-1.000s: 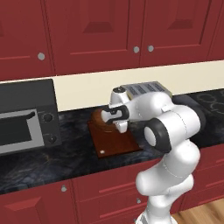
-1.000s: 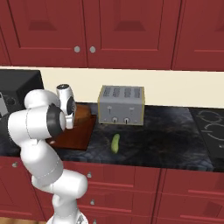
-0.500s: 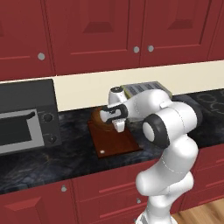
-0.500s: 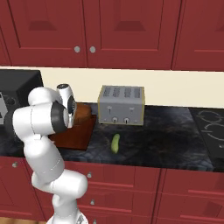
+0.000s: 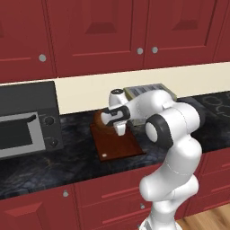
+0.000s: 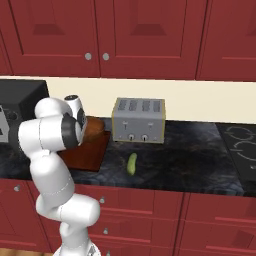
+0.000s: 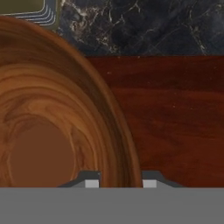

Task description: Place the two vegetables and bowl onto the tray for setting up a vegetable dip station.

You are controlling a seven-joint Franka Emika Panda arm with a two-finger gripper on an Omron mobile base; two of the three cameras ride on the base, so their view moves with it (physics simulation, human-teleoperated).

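The pincer [image 7: 117, 183] is clenched on the rim of the stiff, glossy, likely slippery bowl [image 7: 52, 131], resting on the tray [image 7: 175, 118] toward its 12 o'clock side.

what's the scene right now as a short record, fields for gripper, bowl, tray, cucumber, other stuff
gripper: gripper shut on the rim of the bowl, one fingertip inside the wall, one outside
bowl: brown wooden bowl, over the back end of the tray; whether it rests on it cannot be told
tray: reddish-brown wooden tray on the dark counter, near half bare
cucumber: green cucumber lying on the counter in front of the toaster, off the tray
other: silver toaster right of the tray; black microwave to the left
carrot: cannot tell
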